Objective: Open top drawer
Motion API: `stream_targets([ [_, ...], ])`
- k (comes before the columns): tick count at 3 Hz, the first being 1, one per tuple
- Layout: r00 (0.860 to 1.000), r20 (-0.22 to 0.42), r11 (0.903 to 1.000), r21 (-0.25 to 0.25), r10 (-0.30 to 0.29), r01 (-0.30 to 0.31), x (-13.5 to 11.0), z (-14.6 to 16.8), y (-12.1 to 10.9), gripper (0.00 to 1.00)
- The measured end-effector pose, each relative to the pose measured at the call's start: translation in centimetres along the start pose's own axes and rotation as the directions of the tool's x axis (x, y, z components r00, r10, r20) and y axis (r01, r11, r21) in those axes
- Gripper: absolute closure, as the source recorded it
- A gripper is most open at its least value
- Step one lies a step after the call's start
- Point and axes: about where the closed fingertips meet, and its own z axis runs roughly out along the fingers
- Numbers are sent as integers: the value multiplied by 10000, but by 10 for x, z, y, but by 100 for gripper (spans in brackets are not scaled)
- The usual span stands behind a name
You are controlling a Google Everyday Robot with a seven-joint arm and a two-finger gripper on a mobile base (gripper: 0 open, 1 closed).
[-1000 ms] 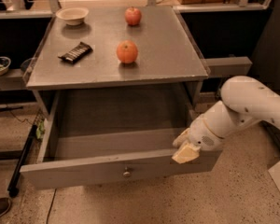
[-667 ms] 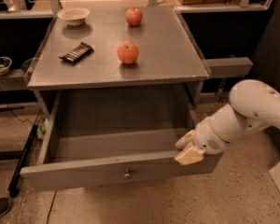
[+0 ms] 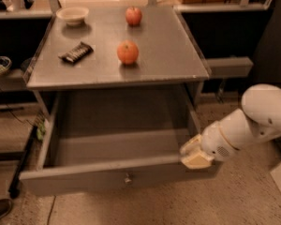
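The top drawer is a wide grey box under the table top. It stands pulled far out toward me, and its deep inside shows nothing in it. Its flat front panel carries a small round knob at the centre. My gripper sits at the right end of the front panel, over the drawer's right front corner. The white arm reaches in from the right.
On the grey table top lie a red apple, an orange, a dark snack bar and a small white bowl. A side shelf sticks out at the right. Dark shelving stands at the left.
The arm and gripper have drawn a little to the right and toward me. The drawer stays pulled out about as far as before.
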Motion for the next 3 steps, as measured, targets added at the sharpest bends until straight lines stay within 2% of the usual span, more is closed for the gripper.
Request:
stream_targets([
  [1, 10000, 0, 10000, 0, 0, 0, -2, 1, -1, 100],
  [2, 9997, 239, 9999, 61, 92, -93, 10, -7, 11, 100],
  [3, 9997, 239, 9999, 61, 92, -93, 8, -8, 11, 73],
])
